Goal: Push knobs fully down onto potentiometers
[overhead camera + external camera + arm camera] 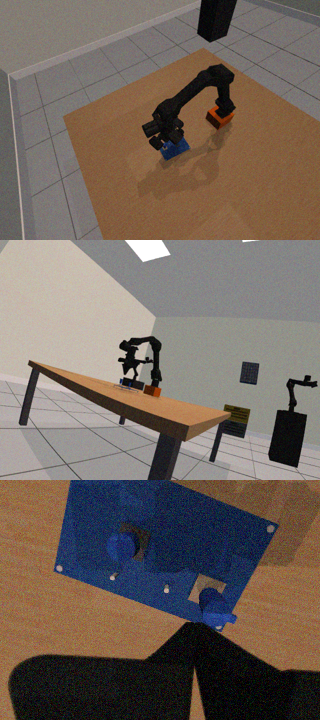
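The blue circuit board point(170, 154) point(134, 390) point(175, 530) stands on short legs on the table. One blue knob point(216, 616), with a pointer on its rim, rises above a pale potentiometer base point(196, 591) near a board corner. The other blue knob point(121, 547) is over a dark potentiometer base point(142, 549). Both knobs stand upright in the exterior view. Whether either has a gap beneath it cannot be told. My gripper point(193, 631) point(125, 373) is shut and empty, above the board; in the wrist view its tips appear just left of the pointer knob.
Two small pale pins point(112, 577) point(166, 589) stand on the board between the knobs. My arm's orange base block point(219, 120) point(152, 390) sits on the table beside the board. Another arm point(292, 392) stands on a black pedestal in the background.
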You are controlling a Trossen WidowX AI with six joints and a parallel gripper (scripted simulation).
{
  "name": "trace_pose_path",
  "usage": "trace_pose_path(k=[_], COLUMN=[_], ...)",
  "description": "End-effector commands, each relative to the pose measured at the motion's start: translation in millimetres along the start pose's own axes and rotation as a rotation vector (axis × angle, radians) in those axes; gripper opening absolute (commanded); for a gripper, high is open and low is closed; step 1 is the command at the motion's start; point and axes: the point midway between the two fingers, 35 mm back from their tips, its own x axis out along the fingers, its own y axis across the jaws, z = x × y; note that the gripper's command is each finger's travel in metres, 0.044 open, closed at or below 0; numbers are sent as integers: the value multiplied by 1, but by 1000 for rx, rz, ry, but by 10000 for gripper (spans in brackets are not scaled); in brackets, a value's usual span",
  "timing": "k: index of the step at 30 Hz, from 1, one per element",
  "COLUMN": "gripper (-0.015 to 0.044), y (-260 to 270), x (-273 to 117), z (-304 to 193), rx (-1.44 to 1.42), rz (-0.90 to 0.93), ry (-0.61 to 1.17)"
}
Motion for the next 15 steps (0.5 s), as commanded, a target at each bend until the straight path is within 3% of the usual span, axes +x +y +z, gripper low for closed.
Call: trace_pose_path(k=[1,15], gripper=[0,0], y=[-4,-12], x=[-2,-8], z=[-1,-3], rx=[-133,-617], rz=[0,5], ry=[-3,-9])
